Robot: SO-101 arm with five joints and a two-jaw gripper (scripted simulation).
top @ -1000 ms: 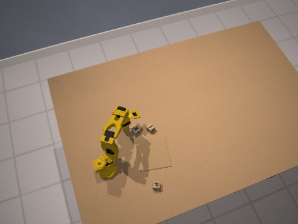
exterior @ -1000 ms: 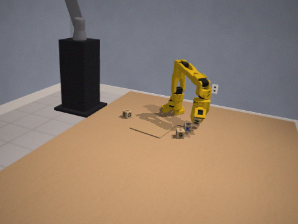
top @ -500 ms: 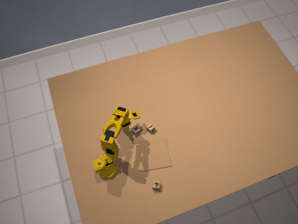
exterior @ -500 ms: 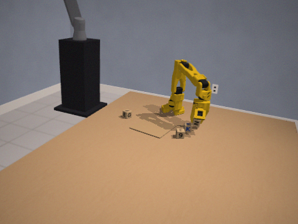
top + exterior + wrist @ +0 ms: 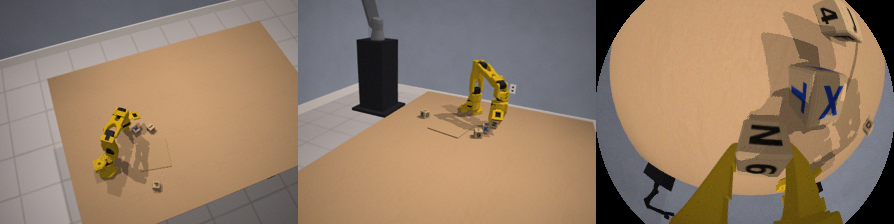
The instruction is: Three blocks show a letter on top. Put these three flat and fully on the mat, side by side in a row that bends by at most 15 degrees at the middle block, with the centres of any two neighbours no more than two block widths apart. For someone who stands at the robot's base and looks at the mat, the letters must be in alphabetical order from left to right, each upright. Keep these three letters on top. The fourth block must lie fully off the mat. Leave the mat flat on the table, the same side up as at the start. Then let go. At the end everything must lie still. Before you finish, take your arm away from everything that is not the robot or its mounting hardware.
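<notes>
GRIPPER: It was closed firmly about the N-marked block, the fingers parted only by the block's width; the gripper [image 5: 126, 128] [image 5: 494, 122] [image 5: 765, 150] stood off the mat's left side, as seen from the base.
N-MARKED BLOCK: The N-marked block [image 5: 494, 124] [image 5: 765, 137] sat between 2 fingers, probably pinched by opposite faces so it could be carried without rolling. Whether it touched the table could not be told.
BLUE-LETTERED BLOCK: The blue-lettered block [image 5: 136, 129] [image 5: 486, 127] [image 5: 816, 97] lay just off the mat's left side, close enough that a careless swing might have knocked it.
9-MARKED BLOCK: The 9-marked block [image 5: 151, 127] [image 5: 477, 134] [image 5: 838, 21] lay off the mat's far left corner; its top mark was unclear.
P BLOCK: The P block [image 5: 156, 184] [image 5: 425, 114] [image 5: 867, 125] lay off the mat's right side, likely handy for a right-hand slot.
MAT: The mat [image 5: 158, 156] [image 5: 451, 129] [image 5: 855, 61] lay flat, with 0 of 3 letters placed.
NEXT: A clear lift seemed wise before crossing towards the mat.

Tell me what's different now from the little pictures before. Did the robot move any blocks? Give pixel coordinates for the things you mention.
The N block moved down a little with the gripper. The gripper [image 5: 126, 128] [image 5: 494, 121] [image 5: 763, 149] is shut on the N block [image 5: 494, 124] [image 5: 765, 137] now, and the earlier pictures already show it holding the block. The blue block [image 5: 136, 129] [image 5: 486, 127] [image 5: 811, 100], 9 block [image 5: 151, 127] [image 5: 477, 134] [image 5: 836, 21], P block [image 5: 156, 184] [image 5: 424, 114] [image 5: 868, 125] and mat [image 5: 158, 157] [image 5: 451, 131] look about where they were.
</notes>
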